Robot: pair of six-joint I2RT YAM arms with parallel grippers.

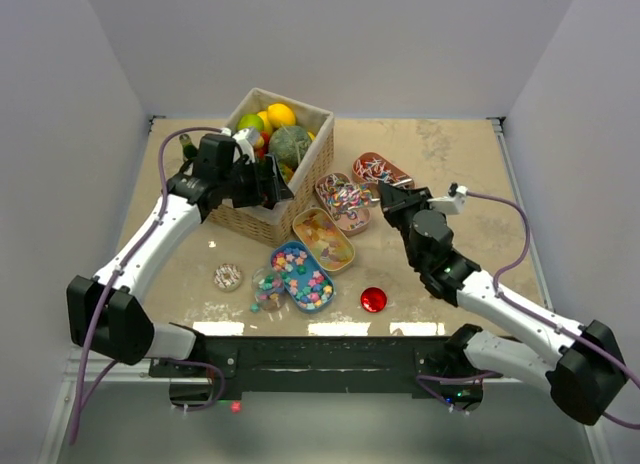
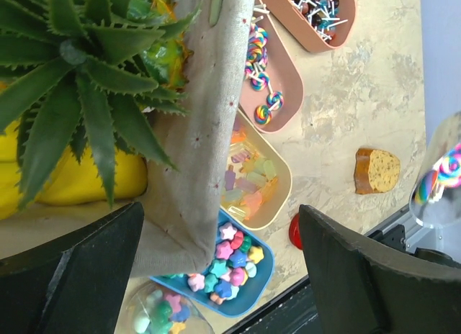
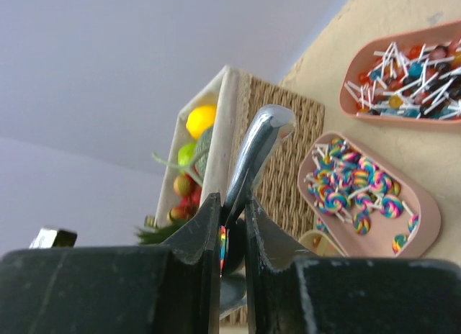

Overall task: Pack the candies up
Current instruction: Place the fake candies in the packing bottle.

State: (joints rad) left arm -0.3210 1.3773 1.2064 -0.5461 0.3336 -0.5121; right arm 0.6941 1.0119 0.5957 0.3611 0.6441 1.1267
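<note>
Steel spoon, clamped in the right gripper's near-closed jaws. Swirl lollipops lie just left of it in their pink tray, long axis slanting far-left to near-right. The left gripper, jaws wide apart, hovers over the wicker basket, farther off.

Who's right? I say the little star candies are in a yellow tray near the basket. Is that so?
Not quite. The star candies are in a blue tray, not a yellow one; the yellow tray holds the gummies. The blue tray is near the basket, as you said. The left wrist view shows it.
</note>
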